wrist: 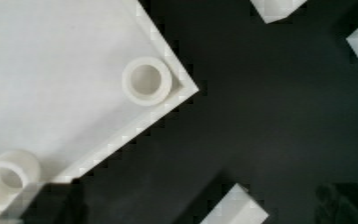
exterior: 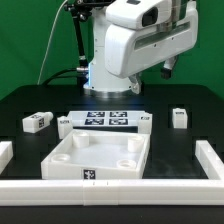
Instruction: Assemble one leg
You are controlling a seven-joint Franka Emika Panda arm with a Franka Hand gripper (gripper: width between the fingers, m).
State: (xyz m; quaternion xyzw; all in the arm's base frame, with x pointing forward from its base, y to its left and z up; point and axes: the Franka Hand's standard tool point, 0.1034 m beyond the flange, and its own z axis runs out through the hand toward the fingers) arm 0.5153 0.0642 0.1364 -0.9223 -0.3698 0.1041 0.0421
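Leg [exterior: 37, 121] tag [exterior: 34, 123] small and indistinct.

Bright, even light falls from above. The large glossy white arm housing [exterior: 140, 40] above the gripper [exterior: 168, 70] glares, nearly blown out. The matte black table [exterior: 180, 140] below it carries only faint, soft shadows. In the wrist view the big square white plastic tray [wrist: 51, 90] below the gripper looks washed out, with blurred edges and soft focus throughout.
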